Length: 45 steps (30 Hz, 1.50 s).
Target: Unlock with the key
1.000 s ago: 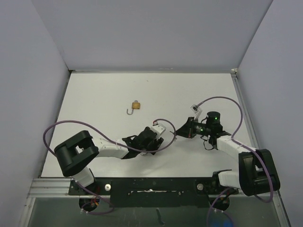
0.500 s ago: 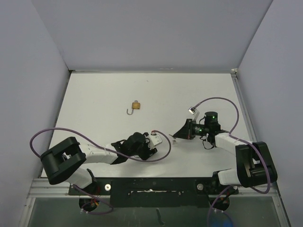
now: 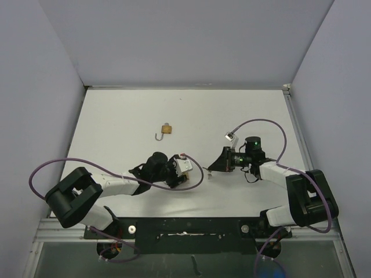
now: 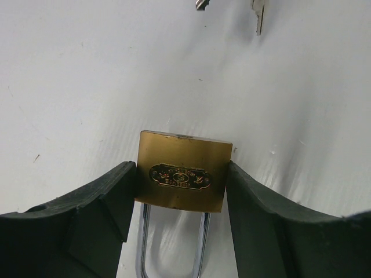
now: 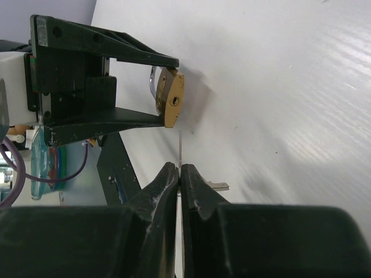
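Note:
A brass padlock with a steel shackle is clamped between the dark fingers of my left gripper, its base turned away from the wrist. In the right wrist view its keyhole face points at my right gripper, which is shut on a key seen edge-on as a thin blade. The blade tip stops short of the lock. Two key tips show at the top edge of the left wrist view. From above, the left gripper and right gripper face each other near the table's front.
A second small brass padlock with an open shackle lies farther back on the white table. A second key hangs beside the right fingers. Purple cables loop round both arms. Grey walls close off three sides, and a black rail runs along the front.
My left arm has risen slightly with the padlock, its wrist turning. My right gripper has shifted left with the key, staying opposite the lock.

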Available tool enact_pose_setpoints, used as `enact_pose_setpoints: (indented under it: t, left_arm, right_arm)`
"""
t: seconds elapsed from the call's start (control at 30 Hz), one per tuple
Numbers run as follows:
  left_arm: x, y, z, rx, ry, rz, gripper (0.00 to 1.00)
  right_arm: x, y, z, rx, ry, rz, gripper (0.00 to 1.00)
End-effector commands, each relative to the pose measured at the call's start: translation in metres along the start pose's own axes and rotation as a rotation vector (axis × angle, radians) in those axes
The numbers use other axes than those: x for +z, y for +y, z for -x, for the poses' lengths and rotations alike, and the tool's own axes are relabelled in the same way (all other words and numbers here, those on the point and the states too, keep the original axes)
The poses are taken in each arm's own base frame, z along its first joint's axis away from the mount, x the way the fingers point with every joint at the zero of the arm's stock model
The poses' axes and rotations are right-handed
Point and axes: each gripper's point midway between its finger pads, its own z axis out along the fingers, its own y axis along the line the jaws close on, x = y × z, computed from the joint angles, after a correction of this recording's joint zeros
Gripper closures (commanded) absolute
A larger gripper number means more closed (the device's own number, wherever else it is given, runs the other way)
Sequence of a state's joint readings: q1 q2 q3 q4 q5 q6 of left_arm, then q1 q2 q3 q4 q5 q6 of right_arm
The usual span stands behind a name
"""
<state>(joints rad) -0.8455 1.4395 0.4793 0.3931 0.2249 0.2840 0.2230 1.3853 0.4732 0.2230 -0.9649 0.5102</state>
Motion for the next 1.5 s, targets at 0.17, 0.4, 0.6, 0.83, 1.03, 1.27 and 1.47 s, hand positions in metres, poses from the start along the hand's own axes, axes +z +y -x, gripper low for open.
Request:
enact_pose_setpoints:
  t: [0.17,0.4,0.6,0.83,1.03,1.27,1.47]
  left_arm:
    - [-0.003,-0.003,0.072,0.207,-0.267,-0.105,1.00]
    - [-0.008,-0.001,0.083,0.254,-0.321,-0.096,1.00]
    - [-0.011,0.003,0.087,0.286,-0.331,-0.082,1.00]
    - [-0.013,0.005,0.090,0.314,-0.338,-0.074,1.00]
    - [-0.015,0.006,0.091,0.332,-0.340,-0.069,1.00]
    - [-0.017,0.006,0.091,0.342,-0.340,-0.072,1.00]
    - [-0.016,0.005,0.085,0.347,-0.321,-0.078,1.00]
  right_arm:
    - [0.018,0.027,0.005,-0.066,0.010,0.107,1.00]
    - [0.024,0.032,0.002,-0.062,0.022,0.130,1.00]
    - [0.029,0.035,-0.003,-0.061,0.041,0.143,1.00]
    - [0.035,0.037,-0.005,-0.063,0.055,0.151,1.00]
    - [0.038,0.037,-0.007,-0.060,0.071,0.153,1.00]
    - [0.040,0.038,-0.008,-0.063,0.080,0.160,1.00]
    - [0.041,0.040,-0.007,-0.069,0.079,0.164,1.00]
